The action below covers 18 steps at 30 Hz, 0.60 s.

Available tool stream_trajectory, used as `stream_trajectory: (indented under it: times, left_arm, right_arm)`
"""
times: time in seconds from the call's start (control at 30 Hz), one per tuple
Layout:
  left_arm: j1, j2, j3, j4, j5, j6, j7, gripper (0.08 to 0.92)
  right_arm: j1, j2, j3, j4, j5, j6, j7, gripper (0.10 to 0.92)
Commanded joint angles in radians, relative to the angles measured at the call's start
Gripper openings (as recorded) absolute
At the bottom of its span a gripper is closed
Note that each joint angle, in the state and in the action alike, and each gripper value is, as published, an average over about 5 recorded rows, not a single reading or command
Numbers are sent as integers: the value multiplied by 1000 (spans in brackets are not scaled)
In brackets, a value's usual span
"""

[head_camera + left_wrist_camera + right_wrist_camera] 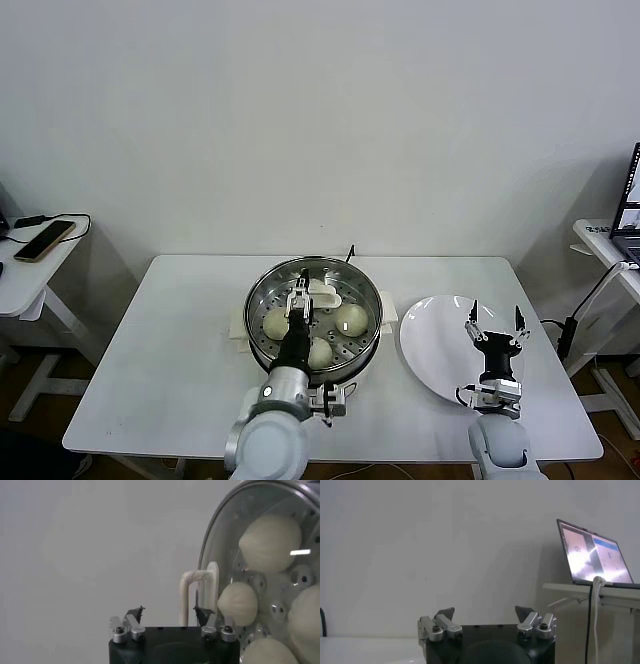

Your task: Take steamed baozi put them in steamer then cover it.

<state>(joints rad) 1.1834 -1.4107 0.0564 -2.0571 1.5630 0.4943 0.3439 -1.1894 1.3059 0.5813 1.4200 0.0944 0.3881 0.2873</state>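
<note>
The steamer (251, 312) stands mid-table with the clear glass cover (225, 535) lying on it. Its cream handle (323, 294) sits at the centre. Through the glass I see several steamed baozi (351, 319) on the perforated tray, also the baozi (270, 542) in the left wrist view. My left gripper (302, 292) hovers over the cover, open. In the left wrist view the left gripper (169, 613) has the cover's handle (197, 597) just ahead of its spread fingers, ungripped. My right gripper (495, 325) is open above the white plate, holding nothing, as the right gripper (485, 612) shows.
A bare white plate (432, 345) lies right of the steamer. A side table with a phone (43, 240) stands at the far left. A laptop (592, 555) sits on a desk at the far right, with a cable (588, 300) hanging beside it.
</note>
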Motion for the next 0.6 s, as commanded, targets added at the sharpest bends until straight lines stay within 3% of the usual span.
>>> stream_trajectory:
  times: [0.03, 0.17, 0.3, 0.43, 0.6]
  left_arm:
    - [109, 103, 1, -220, -152, 6, 8, 819]
    - [102, 115, -76, -294, -328, 12, -55, 822]
    - [46, 144, -221, -295, -691, 7, -236, 823]
    - [-20, 171, -405, -156, -1092, -87, -409, 823]
    - [-71, 215, -553, 88, -1482, -266, -433, 823]
  right_arm:
    - [0, 1, 0, 4, -2, -1, 2, 823]
    - [-9, -2, 1, 12, -1, 1, 0, 823]
    - [-27, -17, -1, 34, 37, 2, -28, 823]
    - [-62, -53, -25, 97, 122, -23, -88, 823]
    - [-107, -95, -71, 178, 196, -87, -118, 823]
